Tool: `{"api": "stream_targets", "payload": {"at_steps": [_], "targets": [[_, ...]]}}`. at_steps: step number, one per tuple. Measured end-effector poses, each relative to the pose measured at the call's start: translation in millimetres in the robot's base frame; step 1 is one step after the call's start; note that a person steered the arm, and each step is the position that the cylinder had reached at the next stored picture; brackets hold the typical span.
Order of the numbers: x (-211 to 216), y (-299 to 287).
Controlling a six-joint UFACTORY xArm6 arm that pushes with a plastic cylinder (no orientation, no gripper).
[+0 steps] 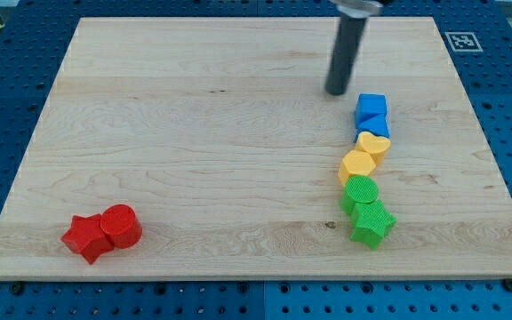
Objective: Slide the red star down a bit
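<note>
The red star (pixel 86 237) lies near the board's bottom left corner, touching a red round block (pixel 121 226) on its right. My tip (pixel 337 92) is far away at the view's upper right, just left of and slightly above the blue blocks (pixel 372 115). It touches no block.
A column of blocks runs down the right side: two blue blocks, a yellow heart (pixel 374 144), a yellow hexagon (pixel 357 166), a green round block (pixel 360 192) and a green star (pixel 372 222). The wooden board (pixel 194 133) lies on a blue perforated table. A marker tag (pixel 461 40) sits at the top right corner.
</note>
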State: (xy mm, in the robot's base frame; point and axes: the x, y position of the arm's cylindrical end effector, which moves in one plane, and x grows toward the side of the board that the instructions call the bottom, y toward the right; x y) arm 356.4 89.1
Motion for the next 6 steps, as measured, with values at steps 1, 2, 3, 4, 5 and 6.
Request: {"api": "stream_targets", "payload": {"at_steps": [1, 2, 3, 4, 5, 6], "targets": [[0, -77], [12, -166], [38, -237], [91, -279], [156, -293], [220, -305]]}}
